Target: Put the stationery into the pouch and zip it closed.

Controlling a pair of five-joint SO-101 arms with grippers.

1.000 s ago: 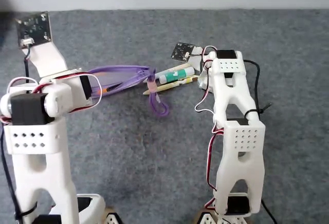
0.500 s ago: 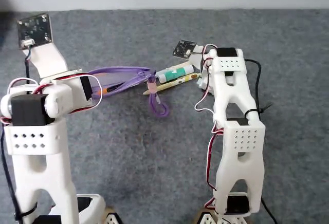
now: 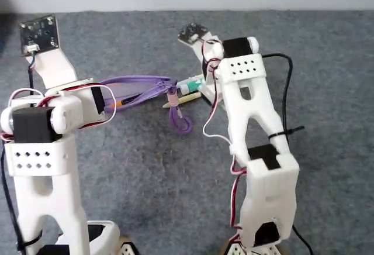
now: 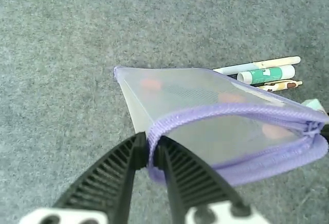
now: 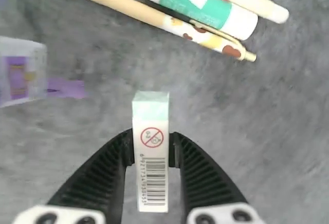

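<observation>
— Hands first. What was found?

— The left hand [image 4: 150, 151] was pinched tight on the purple seam of the pouch [image 4: 205, 100], holding it on edge over the grey worktop [image 4: 61, 39]. The right hand [image 5: 150, 137] was clamped on a small white block [image 5: 150, 112], probably an eraser, held short of the pouch.

— Anything inside the pouch?

— Pinkish patches showed through its wall. Whether they were print or contents, I could not tell. From the high view its mouth appeared unzipped, facing up.

— And beyond?

— Three items lay loose together just past the pouch: a patterned pen [image 5: 154, 18], a green-banded tube [image 5: 200, 5] and a cream pen [image 5: 247, 0].

— Assessment?

— Early stage, in my judgement. One item was in hand but not yet inserted, three were uncollected, and the zip was not closed.
</observation>
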